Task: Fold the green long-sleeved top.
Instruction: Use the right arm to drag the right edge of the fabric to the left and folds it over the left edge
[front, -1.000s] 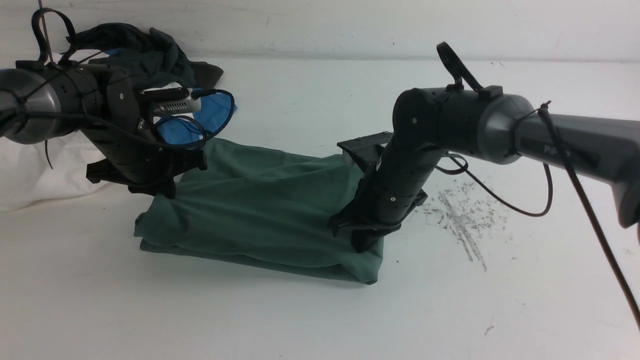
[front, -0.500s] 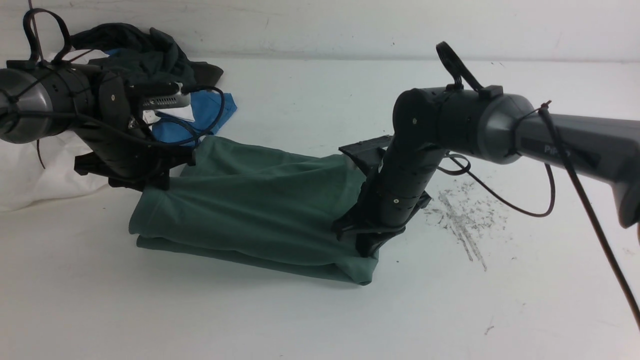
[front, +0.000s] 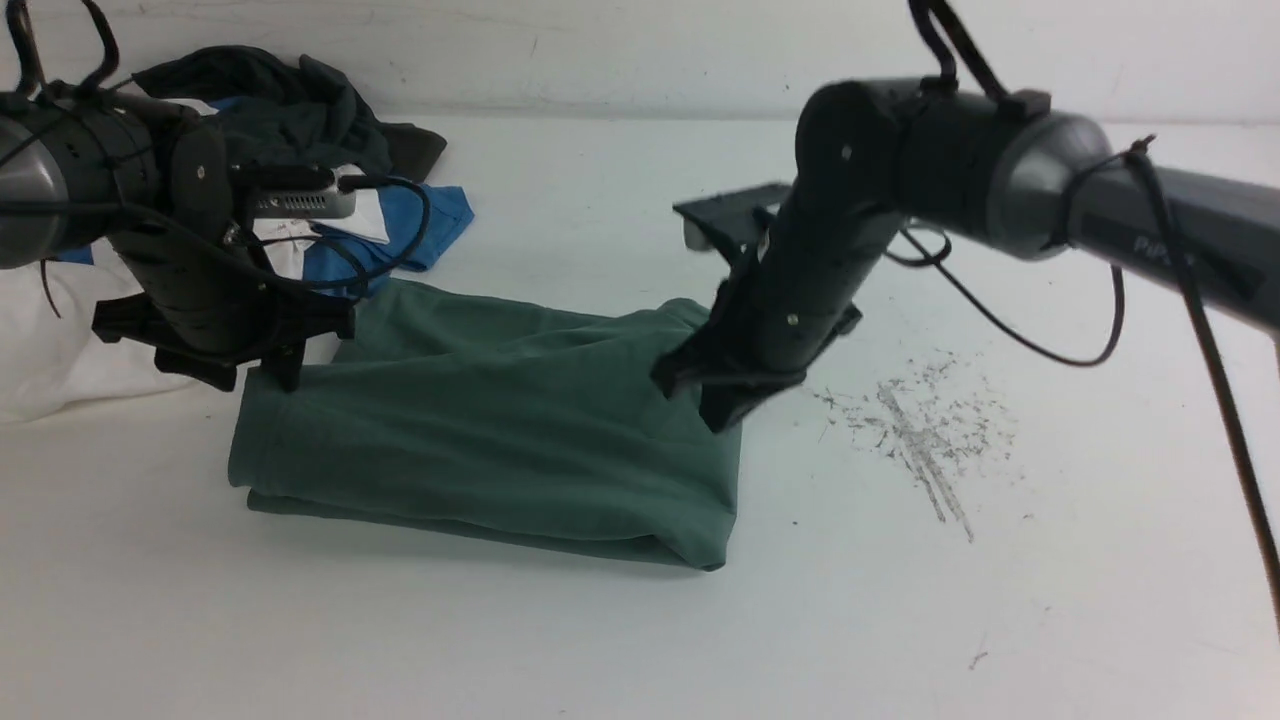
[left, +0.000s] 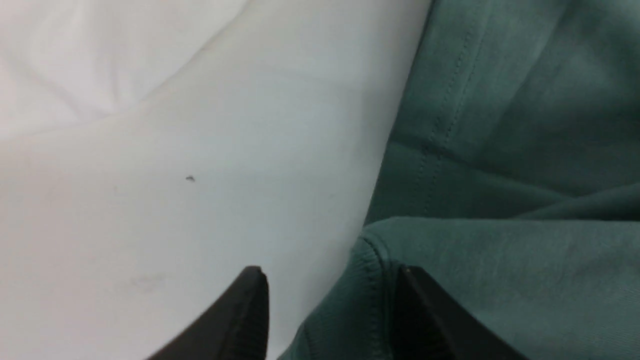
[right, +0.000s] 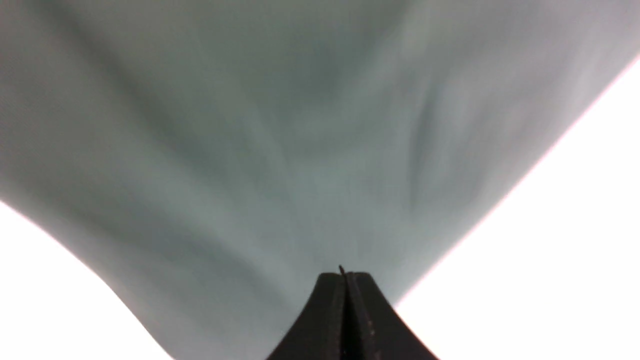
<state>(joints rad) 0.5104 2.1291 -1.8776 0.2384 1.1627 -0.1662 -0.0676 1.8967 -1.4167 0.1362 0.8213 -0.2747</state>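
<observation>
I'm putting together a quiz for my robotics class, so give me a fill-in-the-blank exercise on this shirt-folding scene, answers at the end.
1. The green long-sleeved top lies on a ____ table.
2. The left gripper stands ____ at the top's edge.
3. The right gripper is ____ on the top's fabric.
4. The dark garment is heaped at the table's far ____.
Missing words: white; open; shut; left.

Sage-green top (front: 480, 440), folded into a layered rectangular bundle, lies on the worktop (front: 640, 640); right end resting on it, stitched hem at left end.
</observation>
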